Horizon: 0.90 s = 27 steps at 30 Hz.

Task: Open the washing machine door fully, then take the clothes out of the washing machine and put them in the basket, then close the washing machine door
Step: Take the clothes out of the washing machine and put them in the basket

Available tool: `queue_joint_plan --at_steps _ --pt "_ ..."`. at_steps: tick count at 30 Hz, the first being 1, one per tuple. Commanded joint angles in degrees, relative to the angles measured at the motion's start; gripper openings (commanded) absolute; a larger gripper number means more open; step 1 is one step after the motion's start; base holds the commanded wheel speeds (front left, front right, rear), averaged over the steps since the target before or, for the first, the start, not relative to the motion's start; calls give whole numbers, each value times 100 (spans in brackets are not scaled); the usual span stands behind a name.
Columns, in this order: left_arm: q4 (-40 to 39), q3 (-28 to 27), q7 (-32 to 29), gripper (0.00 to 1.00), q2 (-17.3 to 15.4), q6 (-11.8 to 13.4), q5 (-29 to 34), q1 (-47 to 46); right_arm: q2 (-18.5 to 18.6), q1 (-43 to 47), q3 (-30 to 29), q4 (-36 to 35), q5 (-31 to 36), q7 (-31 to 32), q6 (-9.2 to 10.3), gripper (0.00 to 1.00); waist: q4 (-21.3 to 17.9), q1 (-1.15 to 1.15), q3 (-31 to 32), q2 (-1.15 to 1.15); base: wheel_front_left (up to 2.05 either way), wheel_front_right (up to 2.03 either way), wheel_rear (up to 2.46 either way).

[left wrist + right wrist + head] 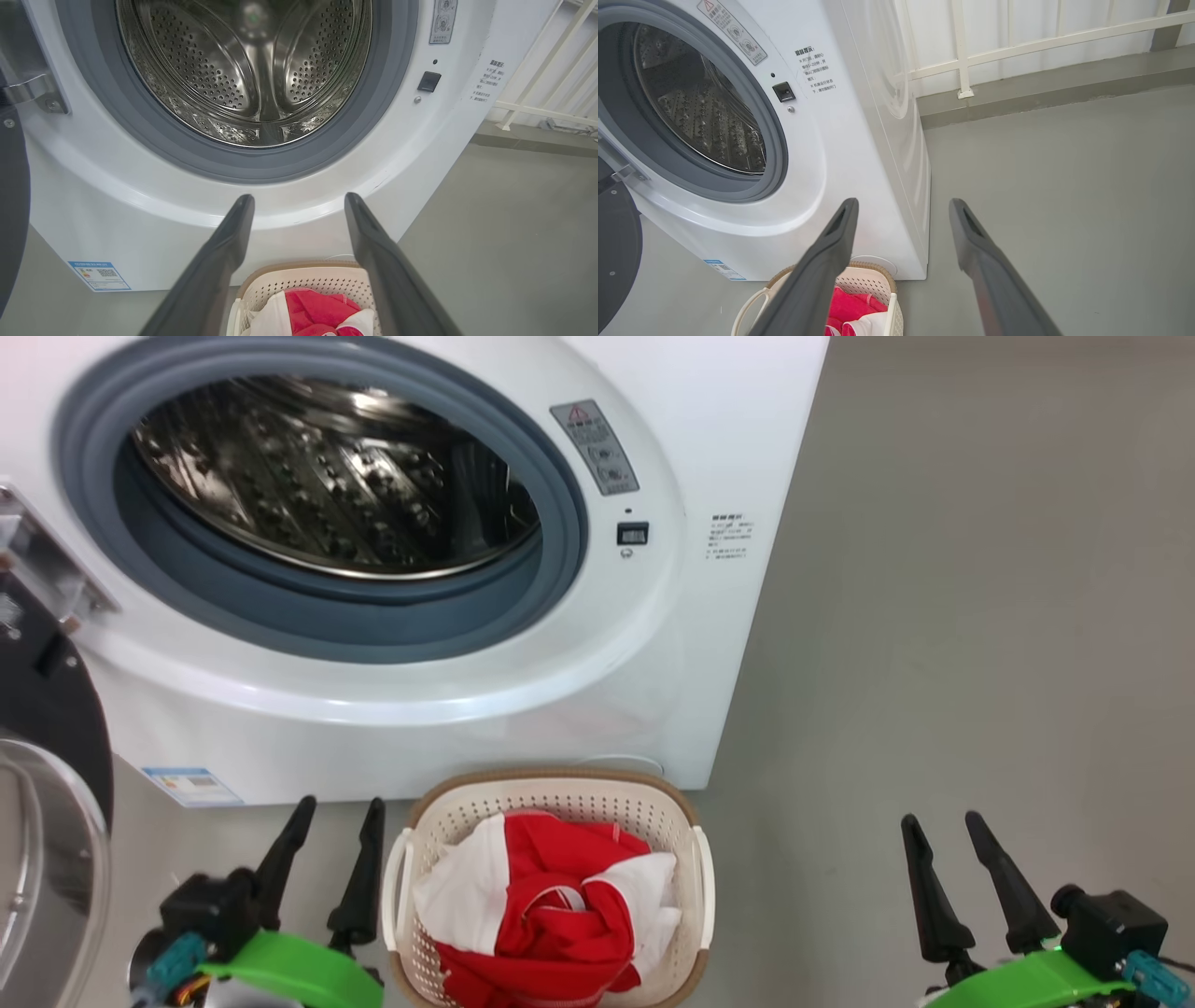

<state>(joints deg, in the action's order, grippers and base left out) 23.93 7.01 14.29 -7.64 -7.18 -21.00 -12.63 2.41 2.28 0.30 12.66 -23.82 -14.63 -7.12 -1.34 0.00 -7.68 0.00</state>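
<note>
All the clothes (551,905) I can see lie heaped in the basket (560,793), which sits between the two sets of jaws and just beside the left jaws, seemingly to keep drops short. Left jaws and right jaws both stand spread, holding nothing. Ahead of them the washing machine (719,448) gapes, its drum (336,476) apparently bare. The washing machine door (51,709) hangs wide outside the left jaws, probably next to be shut.

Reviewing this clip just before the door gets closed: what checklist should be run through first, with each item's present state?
1. Drum empty: ok.
2. Clothes in basket: ok.
3. Gasket free of fabric: ok.
4. Left gripper open, empty: ok.
5. Right gripper open, empty: ok.
6. Door will clear basket when swung: cannot tell.
</note>
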Motion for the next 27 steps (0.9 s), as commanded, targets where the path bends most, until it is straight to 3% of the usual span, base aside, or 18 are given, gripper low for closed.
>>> queue_joint_plan --at_steps 1,16,27 --pt "-293 -301 71 100 -78 -31 118 122 46 35 92 -155 83 -37 -36 100 30 0 148 0 0 0 0" --pt "-1386 -847 71 100 141 -31 515 1217 46 361 -20 -273 105 -37 -36 100 -17 0 337 0 0 0 0" --pt "-1510 -900 71 100 219 -31 572 1298 46 367 -61 -296 119 -37 -36 100 -33 0 288 0 0 0 0"
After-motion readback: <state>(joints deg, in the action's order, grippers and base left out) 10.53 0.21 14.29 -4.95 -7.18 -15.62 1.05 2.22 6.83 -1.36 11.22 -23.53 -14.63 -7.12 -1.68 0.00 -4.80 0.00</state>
